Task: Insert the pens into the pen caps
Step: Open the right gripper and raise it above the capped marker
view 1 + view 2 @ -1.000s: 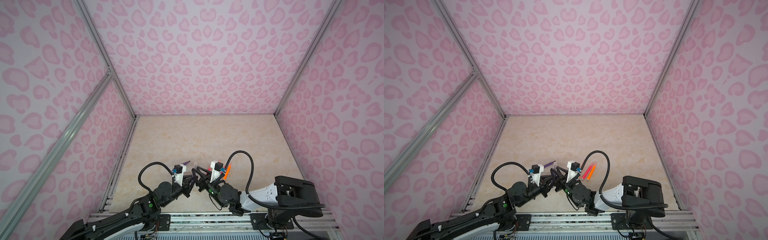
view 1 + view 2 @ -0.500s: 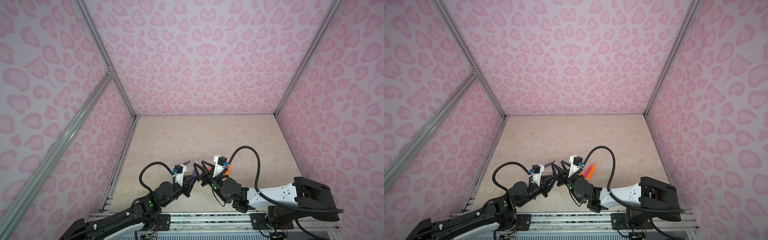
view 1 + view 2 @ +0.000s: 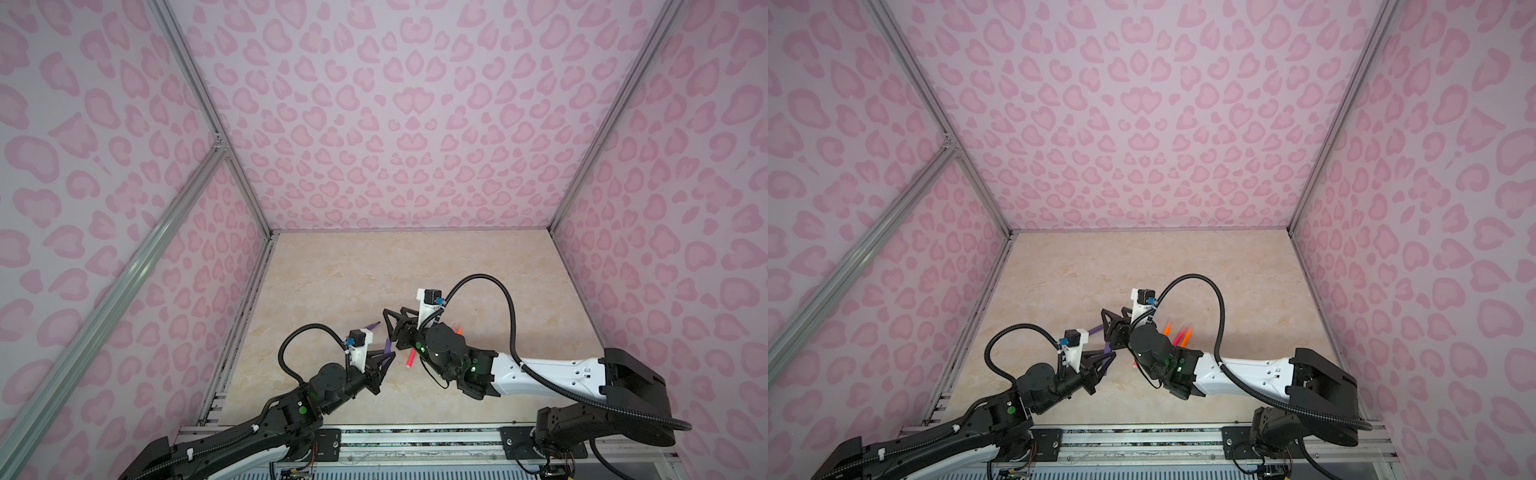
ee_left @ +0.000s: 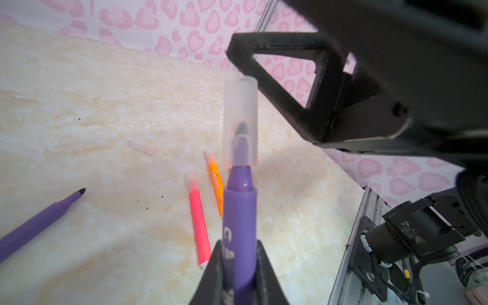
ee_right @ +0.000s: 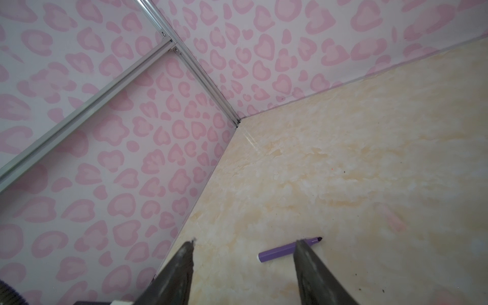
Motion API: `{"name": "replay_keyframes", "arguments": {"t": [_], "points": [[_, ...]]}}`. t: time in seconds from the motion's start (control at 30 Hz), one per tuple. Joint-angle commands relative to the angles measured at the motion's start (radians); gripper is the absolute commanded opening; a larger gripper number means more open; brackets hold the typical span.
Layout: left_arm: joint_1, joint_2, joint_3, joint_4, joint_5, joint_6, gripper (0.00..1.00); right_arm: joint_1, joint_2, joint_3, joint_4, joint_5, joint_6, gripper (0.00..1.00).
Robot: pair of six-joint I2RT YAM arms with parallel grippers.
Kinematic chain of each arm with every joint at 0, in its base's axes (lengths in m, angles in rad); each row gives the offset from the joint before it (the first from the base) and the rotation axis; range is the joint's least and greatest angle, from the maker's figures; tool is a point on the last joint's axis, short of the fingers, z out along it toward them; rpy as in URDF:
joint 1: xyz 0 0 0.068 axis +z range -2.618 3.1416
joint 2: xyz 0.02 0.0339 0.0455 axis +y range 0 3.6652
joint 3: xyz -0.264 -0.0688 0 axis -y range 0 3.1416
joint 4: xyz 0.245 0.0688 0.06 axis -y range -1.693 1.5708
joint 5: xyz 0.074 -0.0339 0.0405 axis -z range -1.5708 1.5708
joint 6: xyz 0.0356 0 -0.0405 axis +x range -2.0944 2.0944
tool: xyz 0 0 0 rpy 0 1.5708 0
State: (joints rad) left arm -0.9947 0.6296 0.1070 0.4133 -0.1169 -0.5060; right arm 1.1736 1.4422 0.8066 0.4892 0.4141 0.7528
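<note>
Slim purple felt-tip pen [image 4: 239,219], gripped low on its barrel by the left jaws, shut tight against both sides of it. Tip end aimed away from the left wrist camera and sheathed in a short clear plastic cap [image 4: 240,121], dark nib visible through the plastic, cap mouth down at the barrel's shoulder. Held clear above the beige marbled desk [image 3: 374,270], near its front middle. In both top views the pen [image 3: 388,347] [image 3: 1108,350] only a short purple stub between the two arms.

Close to the cap's closed end but apart from it, the right jaws: black triangular fingers [image 5: 179,272] spread wide, nothing held between them, only wall, desk and a purple pen lying on it seen through the gap.

Flat on the desk toward the left arm's side, a second purple felt-tip pen [image 4: 39,219] [image 5: 280,252], uncapped, dark nib bare. Just past the held pen, a pink-red felt-tip pen [image 4: 198,219] and an orange felt-tip pen [image 4: 216,182] lying nearly parallel and close together. Each with a pale translucent far end; whether capped, hard to tell. Farther out, alone, a loose clear plastic cap [image 4: 142,146], faint against the beige. In a top view, a small fan of orange and pink-red pens [image 3: 1179,334] on the desk just beside the right wrist.

Around the desk on three sides, pale walls printed with pink hearts [image 3: 395,124], joined by silver metal frame rails [image 3: 208,112].
</note>
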Motion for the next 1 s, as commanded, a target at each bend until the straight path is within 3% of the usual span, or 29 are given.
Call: {"name": "replay_keyframes", "arguments": {"t": [0.0,0.63,0.97], "points": [[0.001,-0.001,0.011,0.020,-0.007,0.000,0.03,-0.009,0.032,0.027,-0.077,-0.041,0.028,0.60],[0.001,-0.022,0.008,0.006,-0.008,0.000,0.03,-0.014,0.083,0.065,-0.103,-0.093,0.027,0.17],[0.001,-0.022,0.008,0.010,-0.010,-0.003,0.03,-0.014,0.065,0.006,-0.010,-0.181,-0.003,0.05]]}}
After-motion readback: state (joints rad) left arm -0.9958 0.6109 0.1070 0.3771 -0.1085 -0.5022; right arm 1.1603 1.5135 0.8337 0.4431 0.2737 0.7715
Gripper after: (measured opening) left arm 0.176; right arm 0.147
